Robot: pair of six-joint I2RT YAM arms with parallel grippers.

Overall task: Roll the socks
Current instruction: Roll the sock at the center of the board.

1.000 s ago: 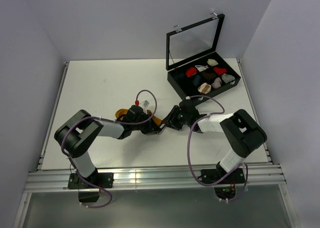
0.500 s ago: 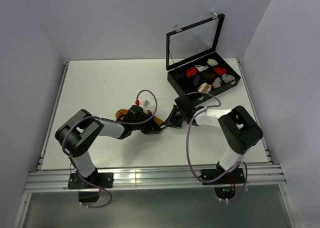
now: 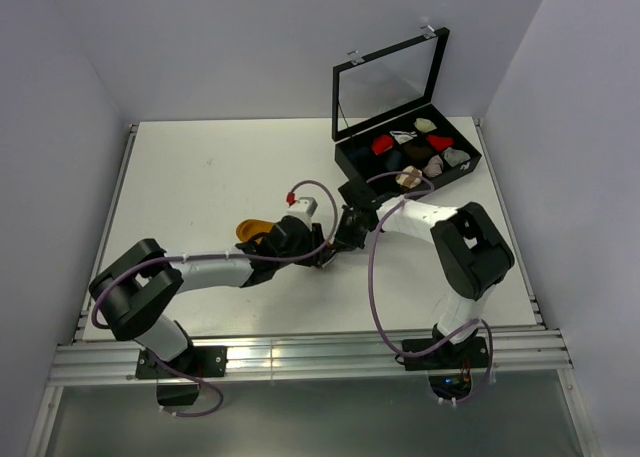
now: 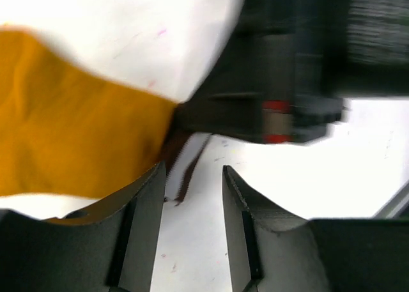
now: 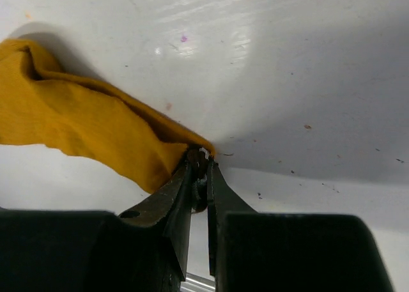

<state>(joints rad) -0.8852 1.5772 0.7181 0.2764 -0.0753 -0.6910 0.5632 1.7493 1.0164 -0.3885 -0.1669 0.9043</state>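
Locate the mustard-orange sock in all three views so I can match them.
Top external: mustard-orange sock, just left of the picture's centre.
Left wrist: the sock covers the left side.
Right wrist: the sock lies left, its end pinched by the right gripper.
Shared landmark: that pinch on the sock's end.

Socks (image 3: pixel 250 227) at table (image 3: pixel 180 167) centre, perhaps stacked; box (image 3: pixel 350 167) back-right.

end effector (image 4: pixel 192 231) — jaws apart | mustard sock (image 4: pixel 70 135) left | dark blur (image 4: pixel 287 81), perhaps arm
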